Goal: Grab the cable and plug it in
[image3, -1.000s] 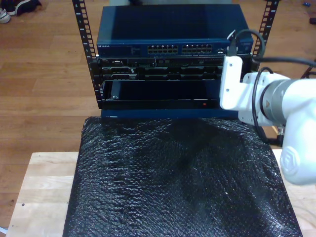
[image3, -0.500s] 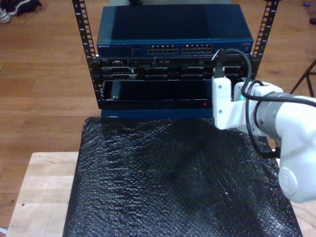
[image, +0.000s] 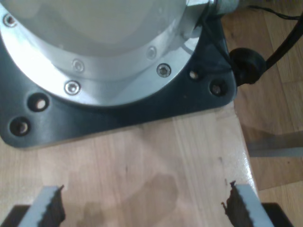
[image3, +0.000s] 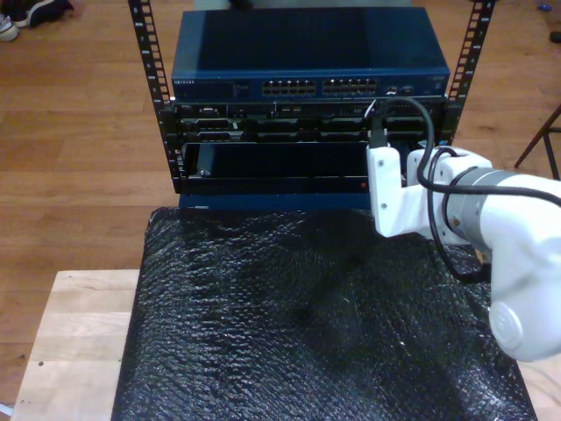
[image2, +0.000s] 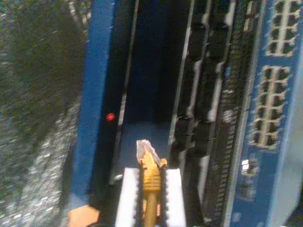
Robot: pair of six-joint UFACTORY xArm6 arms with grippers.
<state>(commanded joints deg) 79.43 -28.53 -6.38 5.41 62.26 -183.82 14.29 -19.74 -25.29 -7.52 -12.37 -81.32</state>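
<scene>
Cable (image2: 150,182) clamped in my second gripper (image2: 150,198) jaws; no legible writing.

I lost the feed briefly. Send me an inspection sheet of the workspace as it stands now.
Surface: wooden table under black bubble-textured sheet.
Job's things: thin yellow-orange network cable, clear plug forward, facing blue rack-mounted network switch.
Clutter: nothing seen.
Grippers: my second claw shut on the cable; my first claw open above bare wood.
Cables: black arm cable.
Surroundings: wood floor; shoes at the exterior view's upper left.
</scene>
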